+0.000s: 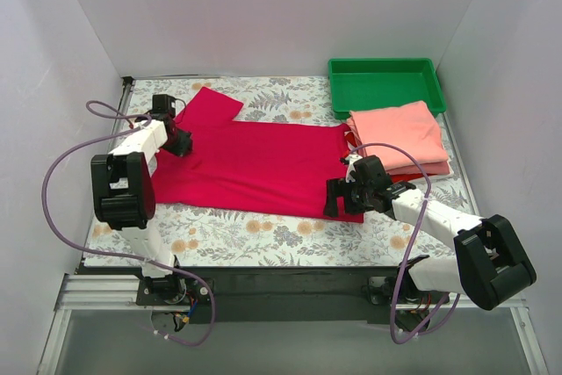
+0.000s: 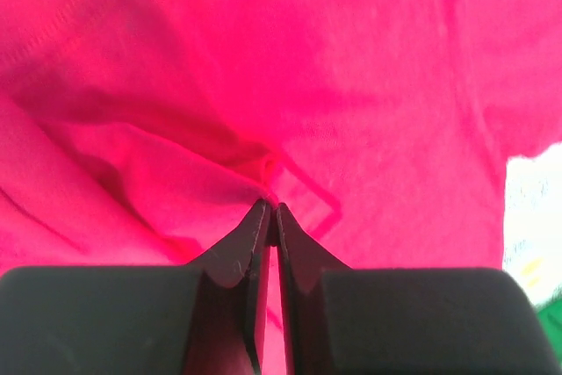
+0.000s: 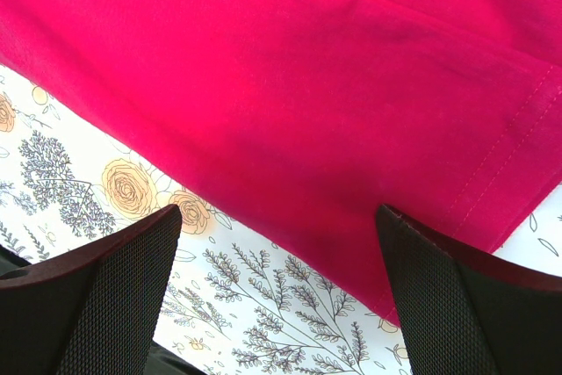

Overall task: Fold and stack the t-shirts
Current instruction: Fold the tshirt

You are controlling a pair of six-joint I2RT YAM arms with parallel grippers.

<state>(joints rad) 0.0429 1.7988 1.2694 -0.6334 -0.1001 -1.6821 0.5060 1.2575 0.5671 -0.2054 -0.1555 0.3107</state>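
Observation:
A crimson-red t-shirt [image 1: 255,164] lies spread flat across the middle of the table, one sleeve pointing to the back left. My left gripper [image 1: 180,142] sits at its left end, and in the left wrist view the gripper [image 2: 270,208] is shut, pinching a raised fold of this shirt [image 2: 369,85]. My right gripper [image 1: 336,198] is open at the shirt's front right corner; in the right wrist view its fingertips [image 3: 279,213] straddle the hem edge of the shirt [image 3: 290,103] without touching it. A salmon-pink t-shirt [image 1: 399,136] lies folded at the right on a brighter red one [image 1: 420,174].
A green plastic tray [image 1: 385,83] stands at the back right, just behind the folded shirts. The floral tablecloth [image 1: 246,234] shows along the front edge and in the right wrist view [image 3: 263,322]. White walls enclose the table on three sides.

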